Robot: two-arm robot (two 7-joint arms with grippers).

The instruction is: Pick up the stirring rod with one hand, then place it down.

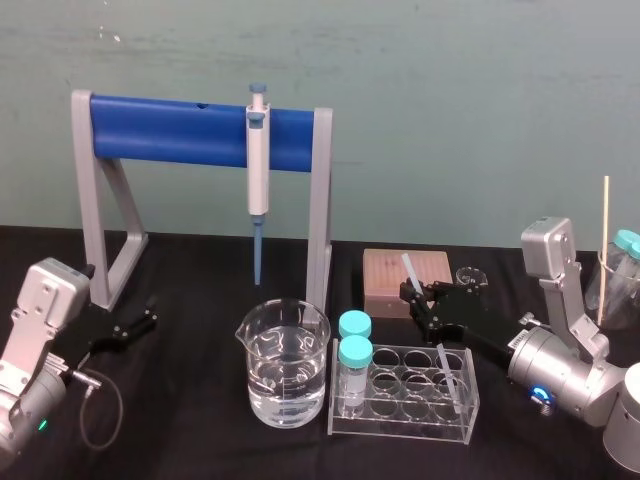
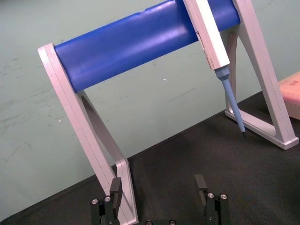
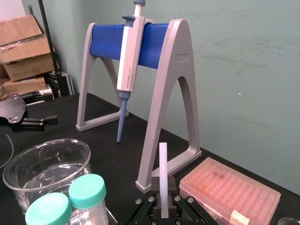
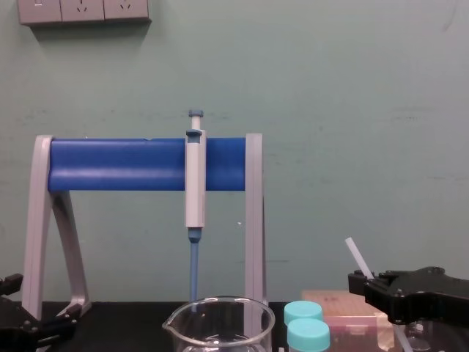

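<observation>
The stirring rod (image 1: 409, 270) is a thin translucent white stick, and my right gripper (image 1: 418, 297) is shut on it near its upper part. It tilts, upper end toward the pink box, lower part (image 1: 449, 372) running down over the clear rack. Whether that end touches the rack I cannot tell. In the right wrist view the rod (image 3: 163, 168) stands between the two fingers of the right gripper (image 3: 163, 193). In the chest view its tip (image 4: 356, 255) sticks up from the right gripper (image 4: 366, 282). My left gripper (image 1: 138, 325) rests open and holds nothing at the table's left, in front of the stand's foot (image 2: 126, 187).
A grey-and-blue pipette (image 1: 258, 160) hangs on the blue-barred stand (image 1: 170, 128). A beaker of water (image 1: 284, 365) stands front centre beside the clear rack (image 1: 405, 400), which holds two teal-capped vials (image 1: 353, 352). The pink tip box (image 1: 405, 278) lies behind. A wooden stick (image 1: 604, 240) stands in glassware far right.
</observation>
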